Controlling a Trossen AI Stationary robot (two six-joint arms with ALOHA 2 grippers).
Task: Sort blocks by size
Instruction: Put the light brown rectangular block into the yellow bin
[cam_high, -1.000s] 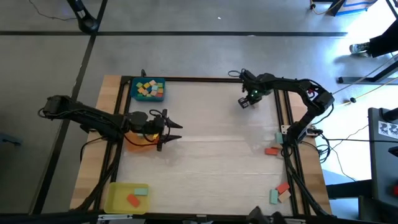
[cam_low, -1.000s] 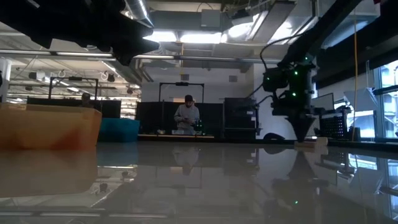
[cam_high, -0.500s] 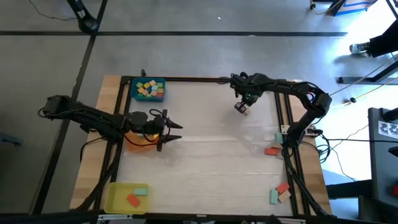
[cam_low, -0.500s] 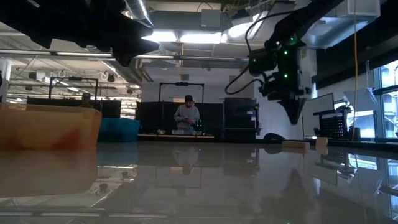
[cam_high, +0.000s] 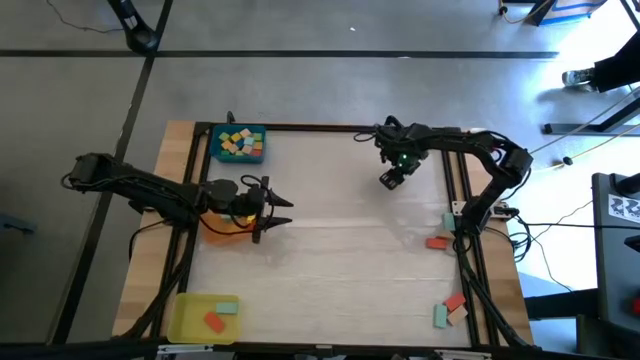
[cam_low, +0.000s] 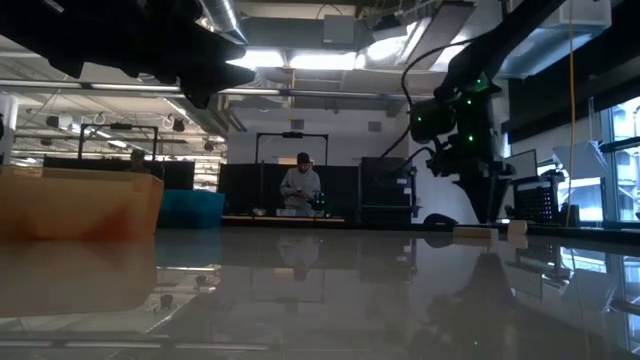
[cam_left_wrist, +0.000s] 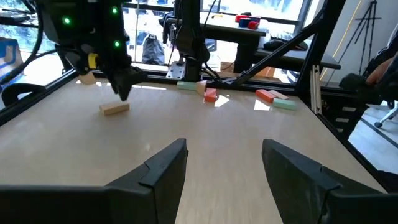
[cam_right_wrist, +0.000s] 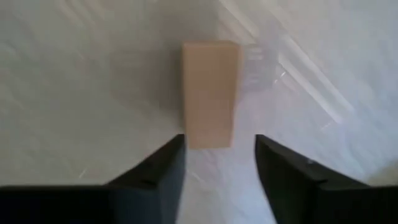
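Right claw (cam_right_wrist: 217, 165) parted over pale block (cam_right_wrist: 210, 93) on table (cam_right_wrist: 74, 74)

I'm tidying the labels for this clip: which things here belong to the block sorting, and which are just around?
Part of the job:
- pale block lying under the right hand
- blocks near the table's right edge
- blue tray, orange tray, yellow tray
- left hand, waiting by the orange tray

Just around:
- person behind the table

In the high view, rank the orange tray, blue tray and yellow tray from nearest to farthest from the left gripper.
1. Orange tray: right beside the left gripper, partly under that arm.
2. Blue tray: at the table's far-left corner.
3. Yellow tray: at the near-left corner, farthest away.
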